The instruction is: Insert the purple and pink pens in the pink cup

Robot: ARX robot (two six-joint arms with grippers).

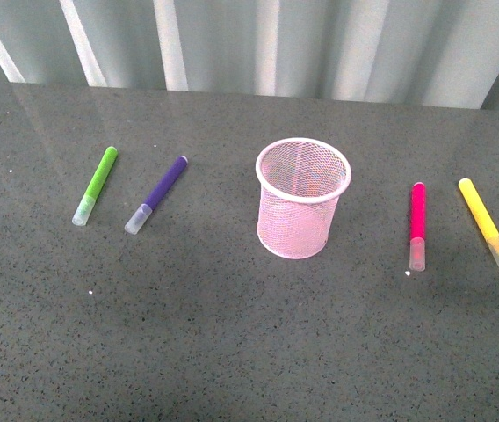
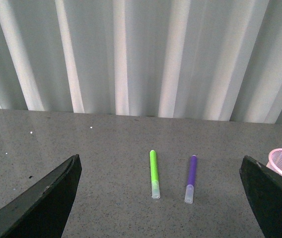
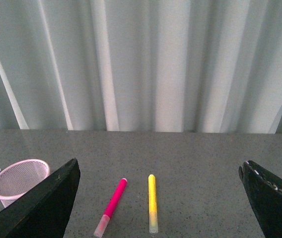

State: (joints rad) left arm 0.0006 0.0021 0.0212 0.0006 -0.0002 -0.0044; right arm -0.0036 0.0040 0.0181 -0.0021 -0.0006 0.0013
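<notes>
Nearest, the left end effector (image 2: 159, 161) was spread wide, and the right end effector (image 3: 158, 164) was spread the same way. Grey speckled desk (image 1: 232, 343). The pink pen (image 1: 417, 225) lay flat to the right of the pink cup (image 1: 303, 198), with the yellow marker (image 1: 485, 221) further right. The cup stood upright, mid-desk. The purple pen (image 1: 156, 194) lay to the cup's left, with the lime-green marker (image 1: 96, 185) beyond it. All were apart from the cup, caps nearward. A pale ribbed wall (image 1: 320, 44) stood behind.

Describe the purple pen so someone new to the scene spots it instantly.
Start at the pink cup, standing near the middle of the grey table. In the front view two pens lie to its left; the purple pen is the one nearer the cup. Its deep purple barrel sets it apart from the lime-green pen further left, otherwise alike in shape.
</notes>
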